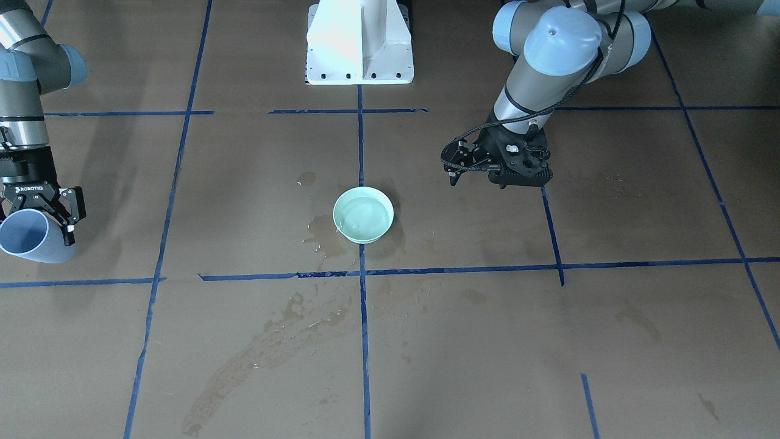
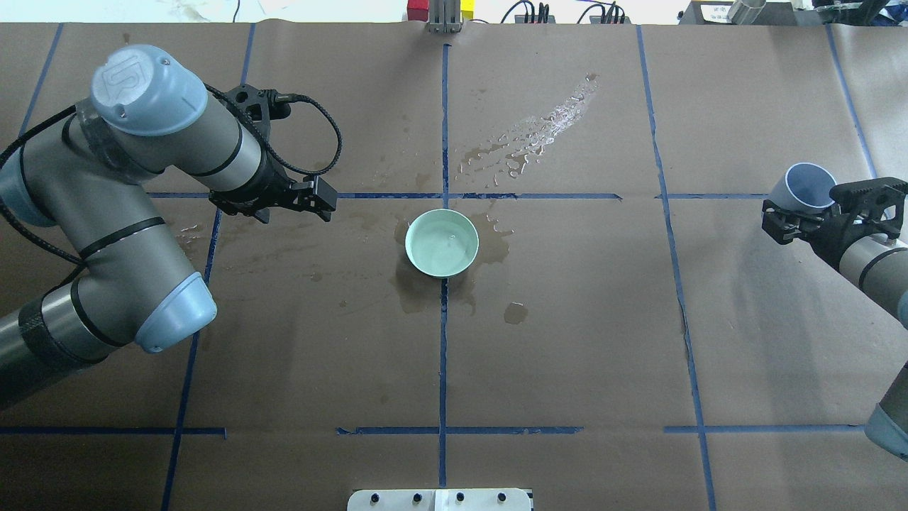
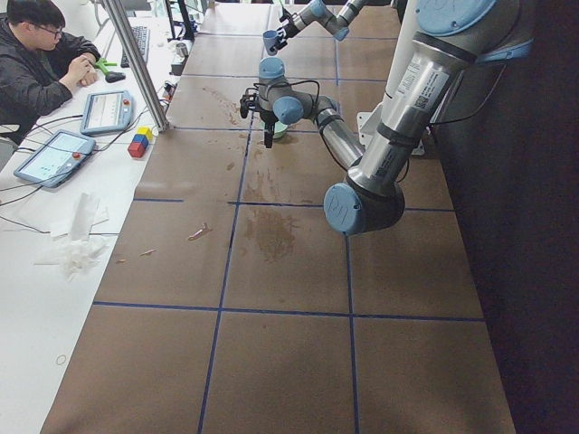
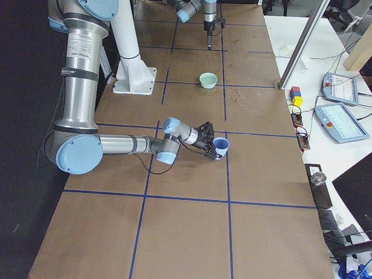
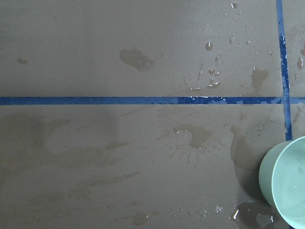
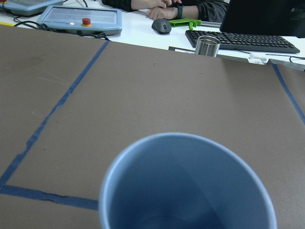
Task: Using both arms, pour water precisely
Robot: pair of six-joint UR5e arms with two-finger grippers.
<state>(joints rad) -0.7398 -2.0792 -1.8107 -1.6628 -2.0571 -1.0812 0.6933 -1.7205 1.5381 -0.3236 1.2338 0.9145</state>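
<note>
A mint-green bowl (image 1: 363, 214) stands at the table's middle, and the water (image 1: 365, 219) lies clear and glossy in it. The bowl also shows in the overhead view (image 2: 441, 242) and at the left wrist view's right edge (image 5: 287, 186). My right gripper (image 1: 58, 213) is shut on a light-blue cup (image 1: 25, 236), held tilted, far to the bowl's side (image 2: 805, 186). No water shows inside the cup (image 6: 186, 191). My left gripper (image 2: 328, 204) (image 1: 453, 178) looks open and empty, well above the paper beside the bowl.
Spilled water wets the brown paper around the bowl and in a streak (image 2: 539, 131) beyond it. The white pedestal (image 1: 359, 42) stands at the robot's side. A steel cup (image 6: 208, 46), keyboard and tablets lie on the operators' desk past the table edge.
</note>
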